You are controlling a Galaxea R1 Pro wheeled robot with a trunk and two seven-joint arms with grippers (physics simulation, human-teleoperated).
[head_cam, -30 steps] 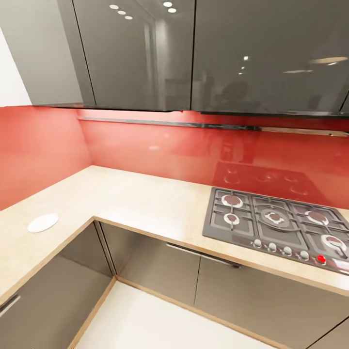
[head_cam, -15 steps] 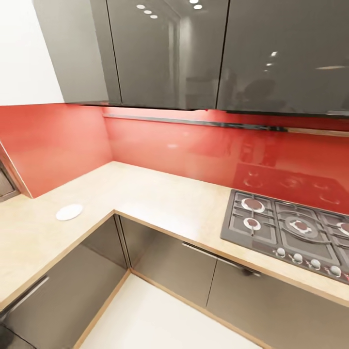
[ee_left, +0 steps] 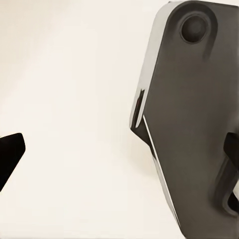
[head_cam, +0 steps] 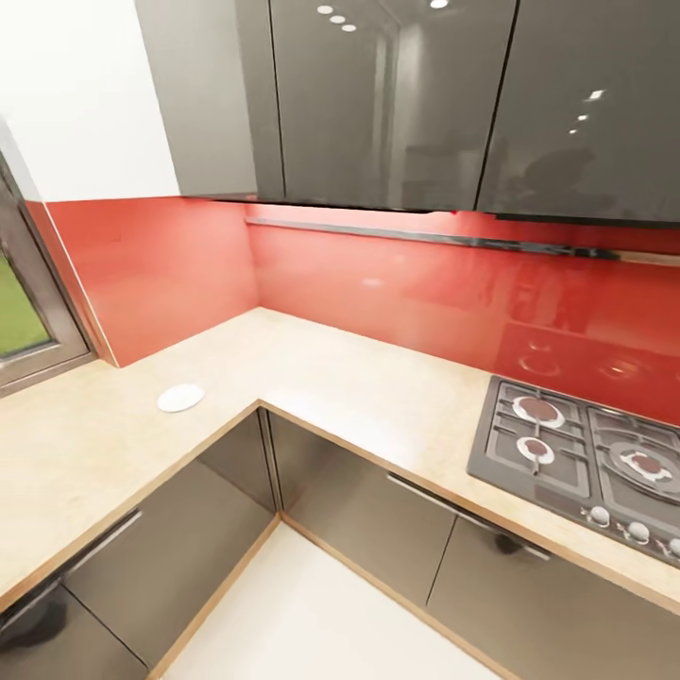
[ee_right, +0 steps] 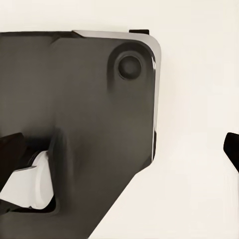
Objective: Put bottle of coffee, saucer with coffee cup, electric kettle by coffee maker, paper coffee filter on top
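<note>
You're looking past the left gripper (ee_left: 119,159) at a plain pale cream surface w/ nothing lying on it. One dark finger (ee_left: 9,157) pokes in at one edge, another dark tip shows at the opposite edge, wide gap btwn them, nothing held. A big dark grey robot body panel (ee_left: 194,124) w/ a light rim and a round recess near its corner sits just beside that far tip.

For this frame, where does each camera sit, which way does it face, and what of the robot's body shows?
Head view: on the robot's head, looking forward and down at the corner of the light wood-grain countertop, with a small round white saucer and a grey gas hob.
Left wrist view: near the left gripper, facing a pale surface; a dark grey robot panel shows.
Right wrist view: likewise, with a dark grey body panel.
Both wrist views share the pale backdrop.
</note>
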